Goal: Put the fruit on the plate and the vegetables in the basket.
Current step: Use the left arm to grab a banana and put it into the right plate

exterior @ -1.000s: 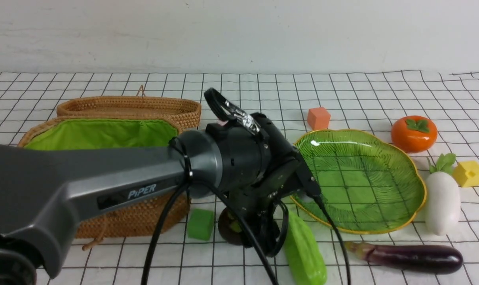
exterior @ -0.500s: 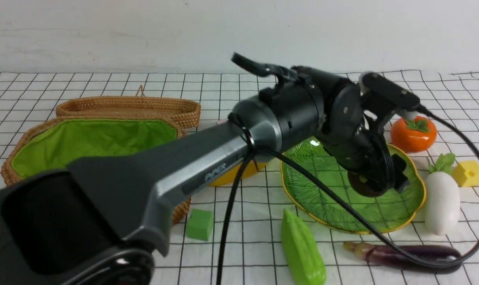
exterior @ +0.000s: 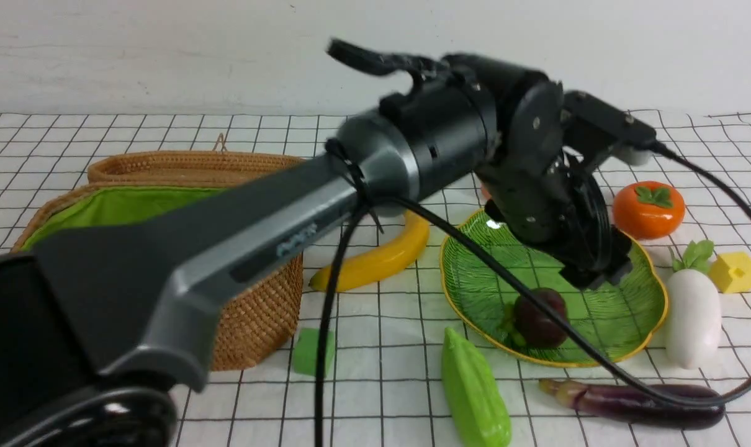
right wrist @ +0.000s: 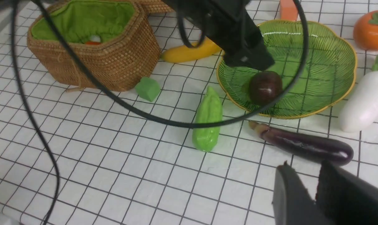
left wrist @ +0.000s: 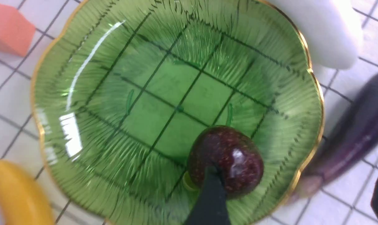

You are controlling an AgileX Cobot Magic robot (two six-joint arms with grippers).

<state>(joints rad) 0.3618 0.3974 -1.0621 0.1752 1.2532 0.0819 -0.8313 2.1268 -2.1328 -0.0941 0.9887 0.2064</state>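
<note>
The dark-purple mangosteen (exterior: 540,316) lies on the green leaf-shaped plate (exterior: 652,310), near its front edge; it also shows in the left wrist view (left wrist: 229,159). My left gripper (exterior: 596,273) hovers just above it, open and empty, with its jaws wide apart (left wrist: 295,197). The banana (exterior: 382,257) lies between the basket (exterior: 257,310) and the plate. The persimmon (exterior: 648,210), radish (exterior: 692,316), eggplant (exterior: 636,403) and gourd (exterior: 475,388) lie on the cloth round the plate. Something orange and white (right wrist: 90,42) lies in the basket. My right gripper (right wrist: 304,168) is partly open and empty, near the eggplant (right wrist: 304,146).
The wicker lid (exterior: 164,164) stands behind the basket. A green cube (exterior: 313,352) lies in front of the basket, a yellow cube (exterior: 734,272) is by the radish leaves, and an orange cube (right wrist: 288,9) is behind the plate. The left arm's cable (exterior: 599,360) hangs across the plate and eggplant.
My left arm swung right from beside the basket to over the plate with the mangosteen. It let go and rose; the mangosteen now lies on the plate.
</note>
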